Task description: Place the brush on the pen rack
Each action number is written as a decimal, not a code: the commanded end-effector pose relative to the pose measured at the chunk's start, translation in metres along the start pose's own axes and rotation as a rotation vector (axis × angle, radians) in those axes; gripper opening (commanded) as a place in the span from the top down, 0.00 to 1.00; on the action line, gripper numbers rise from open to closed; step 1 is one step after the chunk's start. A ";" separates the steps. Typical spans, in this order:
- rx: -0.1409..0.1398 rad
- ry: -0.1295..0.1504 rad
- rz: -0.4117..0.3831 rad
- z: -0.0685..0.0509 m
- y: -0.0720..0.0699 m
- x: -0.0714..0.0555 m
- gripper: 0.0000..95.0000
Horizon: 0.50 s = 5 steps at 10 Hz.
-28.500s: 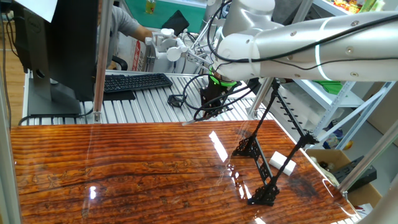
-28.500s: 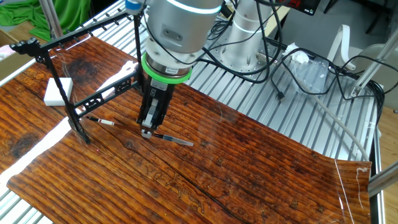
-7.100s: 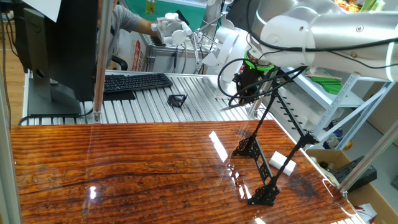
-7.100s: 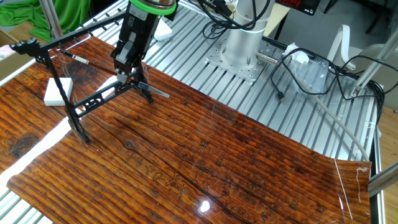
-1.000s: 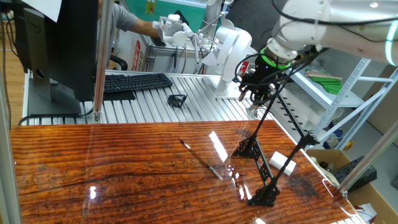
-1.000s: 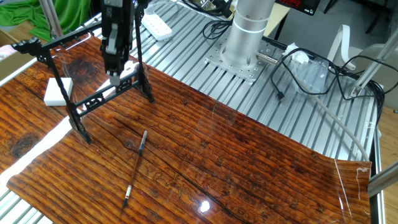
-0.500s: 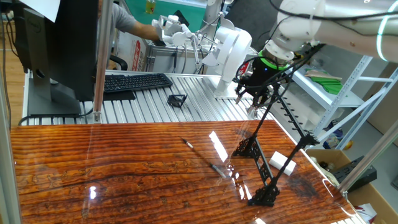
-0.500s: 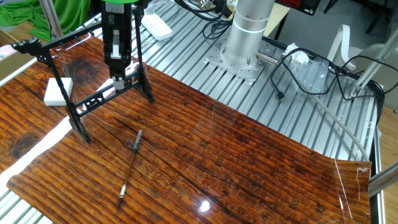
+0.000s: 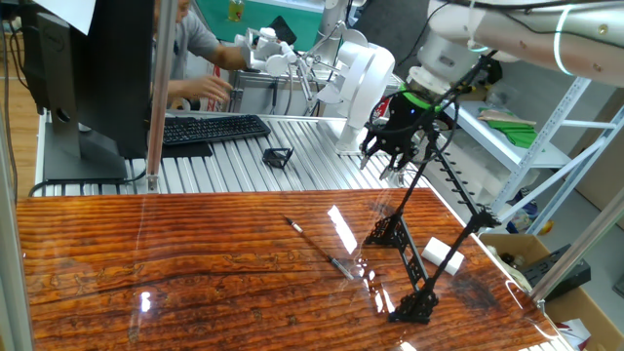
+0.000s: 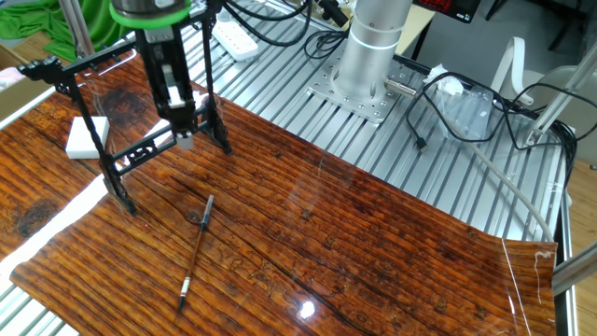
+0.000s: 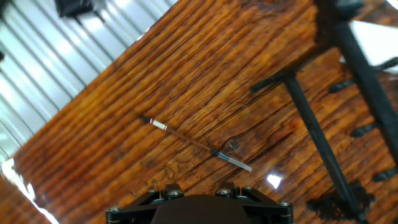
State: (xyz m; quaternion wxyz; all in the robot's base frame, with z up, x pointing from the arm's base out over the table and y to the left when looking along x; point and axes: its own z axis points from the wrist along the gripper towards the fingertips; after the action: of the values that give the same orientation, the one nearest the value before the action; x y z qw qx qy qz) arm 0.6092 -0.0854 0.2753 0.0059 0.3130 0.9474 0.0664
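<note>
One brush (image 10: 198, 250) lies flat mid-worktop, well off my gripper (image 10: 184, 142) by the pen rack (image 10: 140, 154); long axis toward near edge; jaws part-open, empty.

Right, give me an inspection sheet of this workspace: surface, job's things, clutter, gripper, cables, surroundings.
Surface: glossy wood-grain table top with glare spots, laid on a ribbed metal bench.
Job's things: brush lies flat on the wood, apart from the pen rack; the rack stands upright near the table's edge, nothing resting on it.
Clutter: white block beside the rack; small black wire frame on the ribbed metal.
Gripper: gripper points down beside the rack, holding nothing; the jaws are part-open.
Cables: black cables trail across the ribbed metal near the arm's base; white power strip.
Surroundings: keyboard, monitor, a person behind; shelving.
</note>
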 end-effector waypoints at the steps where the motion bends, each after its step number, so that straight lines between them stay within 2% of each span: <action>1: 0.035 -0.008 -0.084 0.012 0.006 0.000 0.60; 2: 0.042 -0.014 -0.110 0.020 0.009 0.001 0.60; 3: 0.069 -0.043 -0.145 0.022 0.010 0.006 0.60; 4: 0.085 -0.042 -0.161 0.022 0.010 0.008 0.60; 5: 0.080 -0.023 -0.182 0.023 0.011 0.008 0.60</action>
State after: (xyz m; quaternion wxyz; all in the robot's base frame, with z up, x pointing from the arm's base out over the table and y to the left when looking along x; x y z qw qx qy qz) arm 0.6081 -0.0701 0.2550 0.0189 0.2364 0.9712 0.0219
